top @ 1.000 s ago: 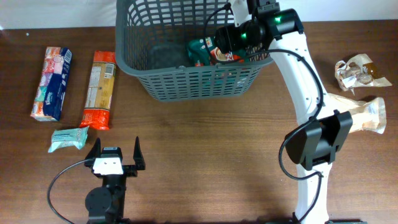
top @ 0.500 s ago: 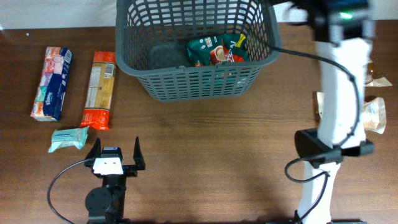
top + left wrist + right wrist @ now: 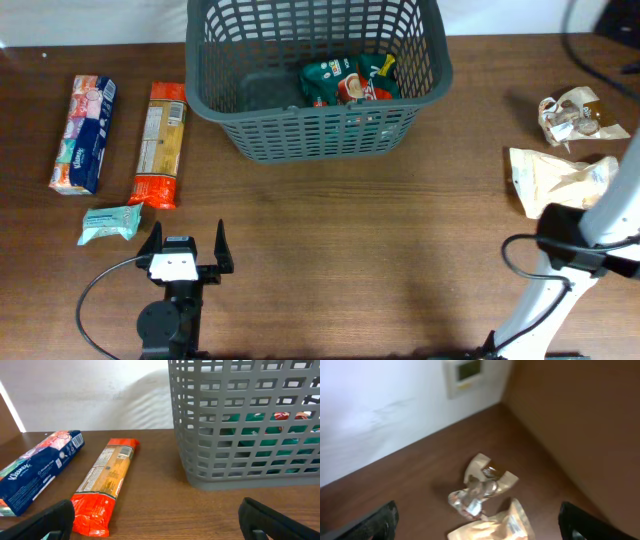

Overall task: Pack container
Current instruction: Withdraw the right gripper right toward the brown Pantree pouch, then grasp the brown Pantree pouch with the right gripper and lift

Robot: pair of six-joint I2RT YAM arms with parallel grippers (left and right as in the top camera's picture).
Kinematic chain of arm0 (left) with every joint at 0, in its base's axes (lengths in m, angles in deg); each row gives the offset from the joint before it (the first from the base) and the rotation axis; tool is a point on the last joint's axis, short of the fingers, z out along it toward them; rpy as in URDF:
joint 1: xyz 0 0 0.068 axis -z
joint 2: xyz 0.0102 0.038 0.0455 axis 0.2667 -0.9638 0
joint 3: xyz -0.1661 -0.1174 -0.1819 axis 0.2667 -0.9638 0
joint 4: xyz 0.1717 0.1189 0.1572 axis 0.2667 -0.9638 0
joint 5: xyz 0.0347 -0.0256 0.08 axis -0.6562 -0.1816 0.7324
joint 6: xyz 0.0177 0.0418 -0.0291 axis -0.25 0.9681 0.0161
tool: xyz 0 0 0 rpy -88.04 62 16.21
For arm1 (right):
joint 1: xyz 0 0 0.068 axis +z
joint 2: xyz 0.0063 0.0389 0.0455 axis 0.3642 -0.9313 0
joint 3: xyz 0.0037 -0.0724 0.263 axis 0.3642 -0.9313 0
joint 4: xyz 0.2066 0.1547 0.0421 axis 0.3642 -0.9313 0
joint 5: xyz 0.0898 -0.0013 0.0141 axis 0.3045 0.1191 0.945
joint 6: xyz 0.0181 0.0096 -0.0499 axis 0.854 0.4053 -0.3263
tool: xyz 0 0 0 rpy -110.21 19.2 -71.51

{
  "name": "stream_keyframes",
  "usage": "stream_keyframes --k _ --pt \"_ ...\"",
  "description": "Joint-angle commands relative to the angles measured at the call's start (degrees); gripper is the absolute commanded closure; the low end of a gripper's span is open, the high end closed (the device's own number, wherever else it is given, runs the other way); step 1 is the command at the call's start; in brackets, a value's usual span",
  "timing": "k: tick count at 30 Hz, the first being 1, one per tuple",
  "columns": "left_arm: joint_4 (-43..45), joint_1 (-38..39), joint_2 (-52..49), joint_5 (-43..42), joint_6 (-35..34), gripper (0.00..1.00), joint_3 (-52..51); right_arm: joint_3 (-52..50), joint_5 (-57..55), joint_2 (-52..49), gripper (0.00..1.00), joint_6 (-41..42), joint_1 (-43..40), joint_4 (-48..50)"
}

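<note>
The container, a dark grey lattice basket (image 3: 320, 125), stands at the back centre; it also fills the right of the left wrist view (image 3: 245, 425). A green package (image 3: 345, 82) lies inside it, seen through the slots (image 3: 260, 440). My left gripper (image 3: 186, 245) (image 3: 160, 522) is open and empty near the front edge, well short of the basket. My right gripper (image 3: 480, 527) is open and empty above a clear crinkled packet (image 3: 479, 491) and a tan pouch (image 3: 495, 529). In the overhead view only the right arm's lower part (image 3: 570, 255) shows.
A blue tissue pack (image 3: 83, 135) (image 3: 40, 470), an orange package (image 3: 160, 143) (image 3: 102, 485) and a small teal packet (image 3: 110, 223) lie at the left. The crinkled packet (image 3: 570, 115) and tan pouch (image 3: 560, 178) lie at the right. A wall runs behind the table.
My right arm has left the basket and swung right, over the packets at the right. The green package stays in the basket. The left arm has not moved.
</note>
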Motion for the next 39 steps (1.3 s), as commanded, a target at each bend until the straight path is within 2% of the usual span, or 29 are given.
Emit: stream_keyframes --k 1,4,7,15,21,25,33,39 --pt "-0.1 -0.3 0.5 -0.6 -0.2 0.01 -0.3 -1.8 7.1 -2.0 0.01 2.6 -4.4 0.7" --pt "-0.1 -0.3 0.5 -0.6 -0.2 0.01 -0.3 -6.0 13.9 -3.5 0.01 4.2 -7.1 2.8" --pt "-0.1 -0.3 0.5 -0.6 -0.2 0.01 -0.3 -11.7 14.1 -4.9 0.01 8.7 -7.9 4.9" --pt "-0.1 -0.3 0.5 -0.6 -0.2 0.01 -0.3 -31.4 12.2 -5.5 0.01 27.7 -7.8 13.9" --pt "-0.1 -0.3 0.5 -0.6 -0.2 0.01 -0.3 -41.0 12.5 -5.5 0.01 38.8 -7.7 19.6" --pt "-0.1 -0.3 0.5 -0.6 -0.2 0.01 -0.3 -44.5 13.0 -5.5 0.01 43.8 -8.0 23.1" --pt "-0.1 -0.3 0.5 -0.6 -0.2 0.01 -0.3 -45.7 16.9 -5.6 0.01 45.4 -8.9 34.8" --pt "-0.1 -0.3 0.5 -0.6 -0.2 0.01 -0.3 -45.7 16.9 -7.0 0.01 52.0 -9.1 35.6"
